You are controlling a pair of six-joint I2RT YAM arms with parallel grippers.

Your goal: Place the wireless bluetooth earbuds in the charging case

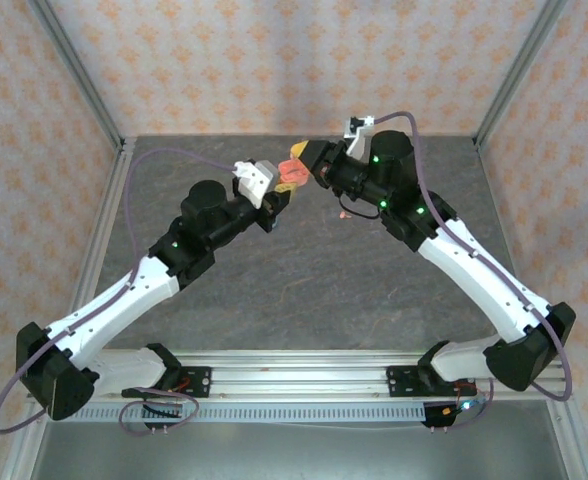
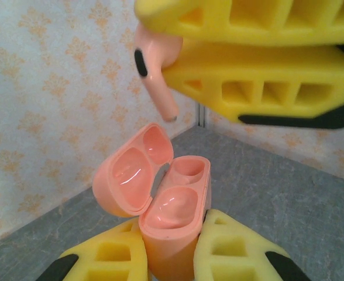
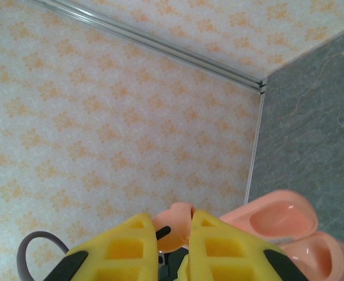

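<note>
- The left gripper [image 2: 171, 254] is clamped on the lower body of the salmon-pink charging case [image 2: 175, 205], with one yellow finger on each side. The grey table [image 2: 289, 187] lies behind it.
- The case's lid [image 2: 128, 175] is swung open to the left in the left wrist view, exposing the two moulded wells in the body.
- The right gripper [image 3: 173, 234] is pinched on the head of a pink earbud [image 2: 154, 61]. The stem points down toward the case.
- The earbud hangs just above the open case, its stem tip near the lid's top edge and apart from it.
- In the top view, the two grippers meet over the far middle of the table, near the patterned back wall [image 1: 274, 60].
</note>
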